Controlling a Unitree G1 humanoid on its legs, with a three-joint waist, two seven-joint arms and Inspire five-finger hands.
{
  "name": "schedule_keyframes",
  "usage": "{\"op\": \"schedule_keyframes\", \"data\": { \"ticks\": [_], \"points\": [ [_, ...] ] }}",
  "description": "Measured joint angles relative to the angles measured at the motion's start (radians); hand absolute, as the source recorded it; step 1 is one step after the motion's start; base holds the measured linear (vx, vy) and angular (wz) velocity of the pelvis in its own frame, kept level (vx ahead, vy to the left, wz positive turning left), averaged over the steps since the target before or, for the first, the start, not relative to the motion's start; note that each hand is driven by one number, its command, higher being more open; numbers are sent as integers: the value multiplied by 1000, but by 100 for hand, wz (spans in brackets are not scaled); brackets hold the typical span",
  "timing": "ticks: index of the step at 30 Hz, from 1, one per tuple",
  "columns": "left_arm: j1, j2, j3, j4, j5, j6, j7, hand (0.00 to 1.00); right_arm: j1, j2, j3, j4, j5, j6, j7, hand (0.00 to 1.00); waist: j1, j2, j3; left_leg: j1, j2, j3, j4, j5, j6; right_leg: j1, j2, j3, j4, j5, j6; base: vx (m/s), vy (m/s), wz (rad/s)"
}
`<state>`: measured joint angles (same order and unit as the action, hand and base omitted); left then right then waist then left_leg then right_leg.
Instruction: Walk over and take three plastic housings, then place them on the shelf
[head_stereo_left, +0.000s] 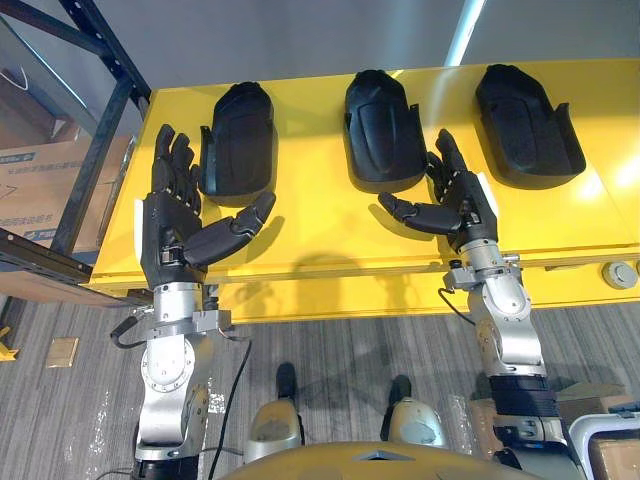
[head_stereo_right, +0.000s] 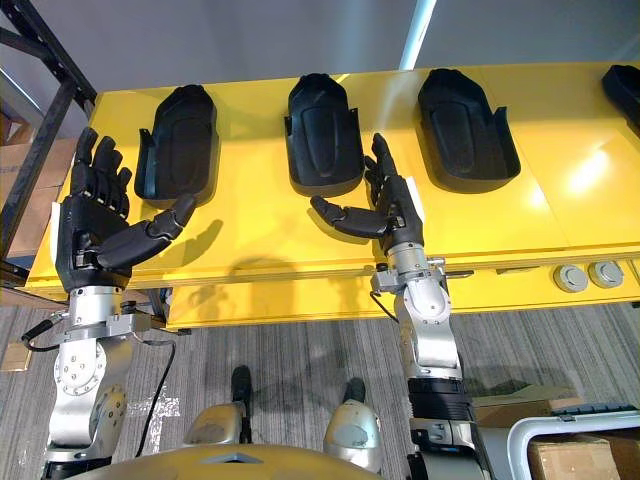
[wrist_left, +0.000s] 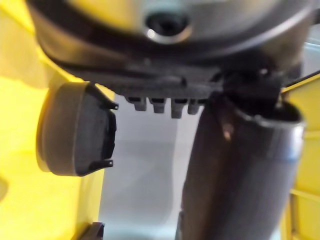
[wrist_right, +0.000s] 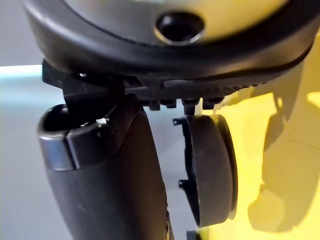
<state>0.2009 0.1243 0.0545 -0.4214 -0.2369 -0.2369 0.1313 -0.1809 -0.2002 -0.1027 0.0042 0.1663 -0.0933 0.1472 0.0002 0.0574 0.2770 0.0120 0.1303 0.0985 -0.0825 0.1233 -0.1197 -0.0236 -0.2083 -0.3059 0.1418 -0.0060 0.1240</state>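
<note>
Left eye view, housings: three black moulded plastic housings, shoe-sole-shaped shells with raised rims, lie in a row on the glossy yellow counter (head_stereo_left: 330, 240) — left housing (head_stereo_left: 238, 138), middle housing (head_stereo_left: 381, 128), right housing (head_stereo_left: 525, 122); well apart from one another, none on a shelf.
Fourth piece: right eye view shows a similar black part (head_stereo_right: 625, 90) at the counter's far right edge, cut off by the frame.
Left robot hand (head_stereo_left: 172, 228): fingers straight, thumb spread, holding nothing; just beside the left housing's near-left edge, apart from it.
Right robot hand (head_stereo_left: 462, 205): fingers straight, thumb out toward the middle housing's near end, holding nothing; sits between middle and right housing.
Stage, judged: both robot hands poised at the housings, nothing gripped; reach before a pickup looks most likely.
Doing it well, judged: shells are thin-walled and smooth, so pinch across the rim or wrap the narrow end; thumb under the edge, fingers over the domed back; avoid pushing a shell along the slick counter.
Materials: housings matte, hard, hollow; counter painted, reflective, flat.
Surroundings: dark blue metal rack frame (head_stereo_left: 105, 120) at left, brown cardboard box (head_stereo_left: 40, 190) behind it, grey floor (head_stereo_left: 330, 350) below.
</note>
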Motion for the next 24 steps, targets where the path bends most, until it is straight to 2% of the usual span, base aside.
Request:
{"op": "schedule_keyframes", "data": {
  "ticks": [17, 21, 24],
  "points": [
    [5, -3, 2, 0, -1, 0, -12, 100, -12, 0, 38, 39, -1, 0, 24, 100, 1, 0, 0, 2, 1, -7, 0, 8, 0, 0, -1, -6, 13, -2, -4, 0, 0, 0],
    [4, -8, 0, 0, 0, 0, -31, 100, -12, 0, 37, 39, -7, -5, -22, 100, -1, 0, 0, 2, 1, -6, -1, 8, 0, 0, -1, -5, 11, -2, -3, 0, 0, 0],
    [5, -9, -4, 0, 0, -3, -34, 100, -9, 0, 28, 28, -101, -41, -102, 100, -4, 0, -2, 2, 2, -4, -2, 8, -1, 8, 2, -5, -8, 3, 3, 0, 0, 0]
  ]
}}
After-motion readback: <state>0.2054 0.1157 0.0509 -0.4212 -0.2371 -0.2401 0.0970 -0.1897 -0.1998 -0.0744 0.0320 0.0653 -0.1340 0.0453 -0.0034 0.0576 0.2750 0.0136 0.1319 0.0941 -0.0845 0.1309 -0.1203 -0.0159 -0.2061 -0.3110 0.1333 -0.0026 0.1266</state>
